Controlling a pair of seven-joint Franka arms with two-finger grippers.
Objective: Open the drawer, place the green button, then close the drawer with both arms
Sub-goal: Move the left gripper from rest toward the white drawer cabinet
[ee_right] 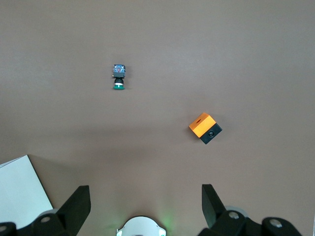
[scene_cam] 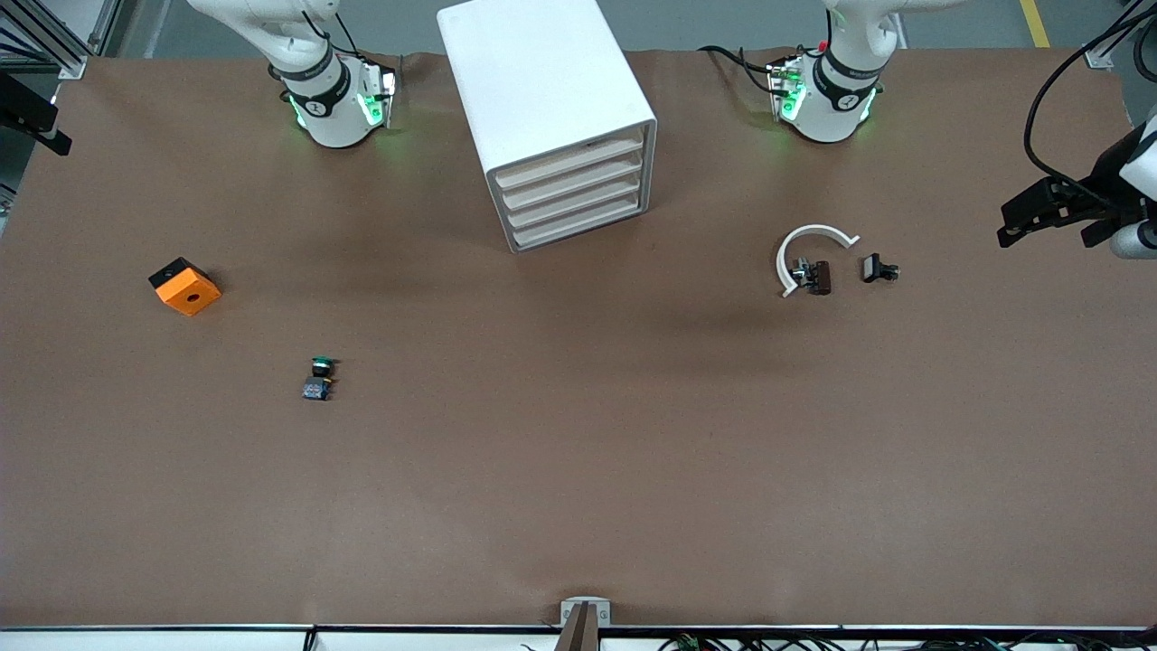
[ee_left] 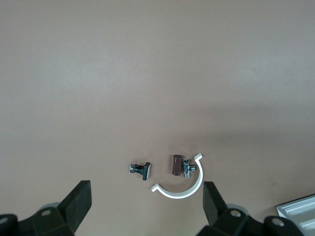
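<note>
Drawers on the white cabinet are all pushed in; it stands between the two arm bases, its four stacked fronts angled toward the left arm's end of the table. The button lies on its side on bare brown tabletop toward the right arm's end, nearer to the front camera than the cabinet and nearer than the orange block, which sits well apart from it, closer to the table's edge at that same end. Toward the left arm's end rests a white curved piece with a small dark clip touching its inner side and a second black clip just beside it. Both arms wait, raised. The left gripper hangs above the curved piece and clips with fingers spread wide and nothing between them. The right gripper hangs high over the table near its own base, looking down on the button and block, fingers likewise wide apart and empty.
</note>
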